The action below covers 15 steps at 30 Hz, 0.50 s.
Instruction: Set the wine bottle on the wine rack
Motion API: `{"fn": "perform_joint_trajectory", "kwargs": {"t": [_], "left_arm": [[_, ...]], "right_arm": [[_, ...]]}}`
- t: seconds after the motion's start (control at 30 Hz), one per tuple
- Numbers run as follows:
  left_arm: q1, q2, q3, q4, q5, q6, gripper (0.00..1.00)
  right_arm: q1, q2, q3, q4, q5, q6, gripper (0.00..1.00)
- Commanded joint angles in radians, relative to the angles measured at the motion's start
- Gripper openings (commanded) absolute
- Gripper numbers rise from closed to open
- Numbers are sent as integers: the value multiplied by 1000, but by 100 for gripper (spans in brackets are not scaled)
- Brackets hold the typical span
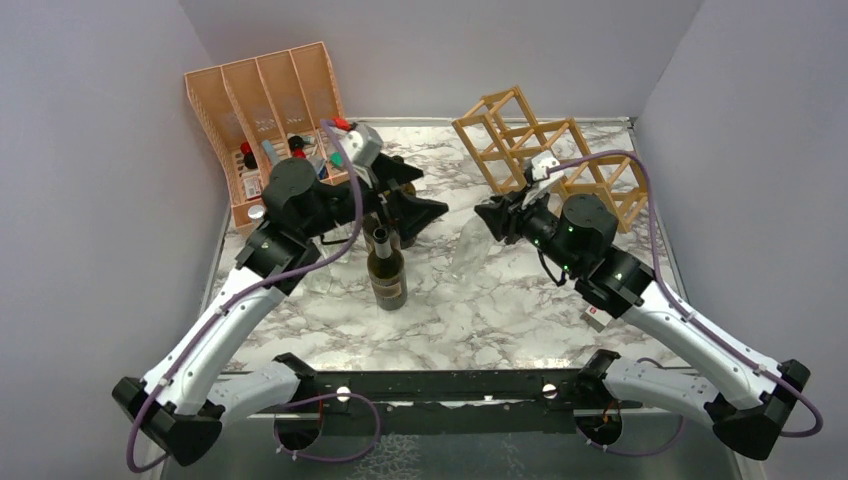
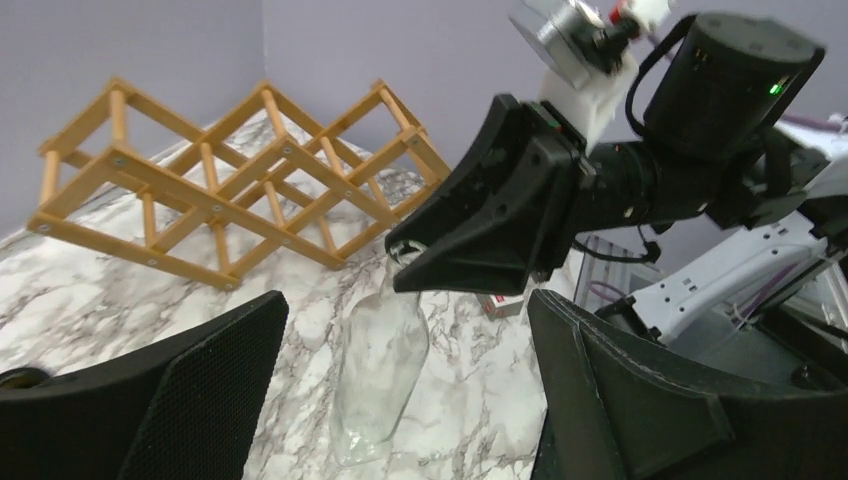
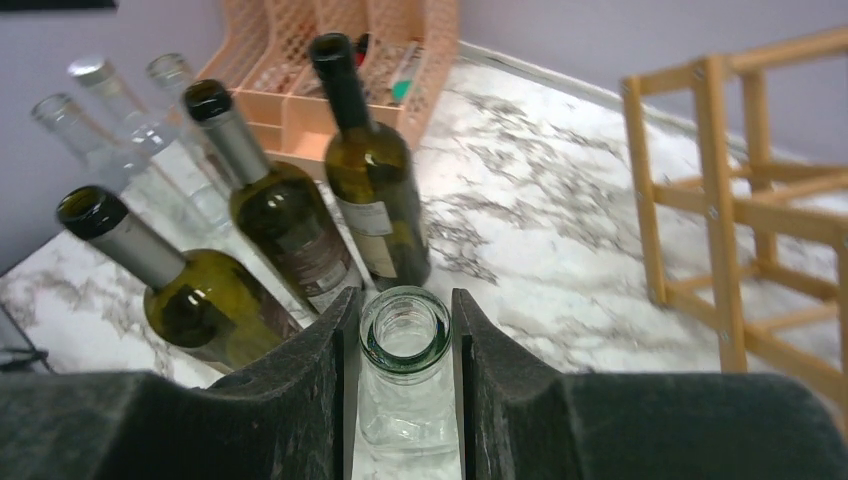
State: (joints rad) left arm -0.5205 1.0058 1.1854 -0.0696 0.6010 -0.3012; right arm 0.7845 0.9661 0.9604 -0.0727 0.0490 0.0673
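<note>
At mid-worktop (image 1: 500, 310), right jaws are clamped on the neck of the clear wine bottle (image 3: 405, 335), just under the rim, one finger (image 3: 300, 400) each side. Bottle (image 1: 468, 250) is tilted; can't tell if its base is on the marble or just off it. Wine rack (image 1: 545, 150) sits at the back right, behind the bottle and apart from it, tilted on its diamond cells (image 2: 210, 190). Left jaws are wide and holding nothing, pointed at the clear bottle (image 2: 380, 370) from the left, fingers (image 2: 170, 400) not touching it. Three dark bottles (image 3: 375, 190) stand just left of the clear one, all open-topped. Orange organiser (image 1: 265, 100) is in the back left corner
</note>
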Motion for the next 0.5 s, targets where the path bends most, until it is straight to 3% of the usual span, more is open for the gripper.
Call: {"fn": "perform_joint_trajectory", "kwargs": {"t": [0.0, 0.23, 0.47], "left_arm": [[-176, 55, -50, 108, -192, 151, 96], [-400, 206, -119, 175, -346, 346, 96], [-483, 294, -211, 330, -491, 364, 96]], "right_arm": [[6, -67, 81, -122, 282, 193, 1], [6, -116, 161, -260, 356, 294, 1], [6, -134, 223, -327, 356, 338, 1]]}}
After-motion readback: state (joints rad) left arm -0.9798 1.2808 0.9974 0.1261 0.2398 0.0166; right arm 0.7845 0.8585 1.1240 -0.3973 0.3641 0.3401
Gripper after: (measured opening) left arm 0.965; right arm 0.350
